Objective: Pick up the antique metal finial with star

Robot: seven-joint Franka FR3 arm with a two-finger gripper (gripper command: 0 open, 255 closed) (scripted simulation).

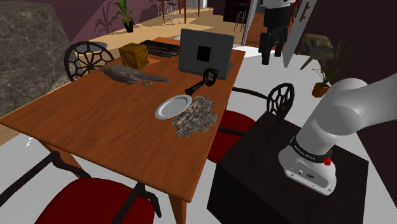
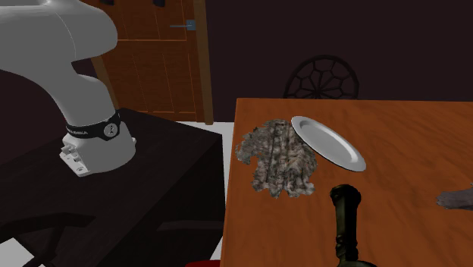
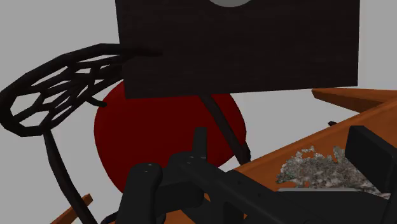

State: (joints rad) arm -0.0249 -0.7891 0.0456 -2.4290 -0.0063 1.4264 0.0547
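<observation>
The finial (image 1: 203,80) is a dark metal post with a round star-marked head, lying on the wooden table (image 1: 95,121) in front of a grey box. In the second exterior view its dark post (image 2: 346,218) lies near the bottom edge, in front of a mottled grey heap. My black gripper (image 1: 272,51) hangs high above the floor, off the table's side and well clear of the finial. Its fingers stand apart with nothing between them. In the wrist view the gripper (image 3: 254,156) looks down at a red-seated chair, the stand and the table's edge.
A silver plate (image 1: 172,106) and the mottled grey heap (image 1: 197,116) lie close to the finial. The grey box (image 1: 205,52), a wooden crate (image 1: 134,55) and a grey feathery object (image 1: 132,75) sit farther back. Red-seated chairs (image 1: 238,121) flank the table beside the black stand (image 1: 286,175).
</observation>
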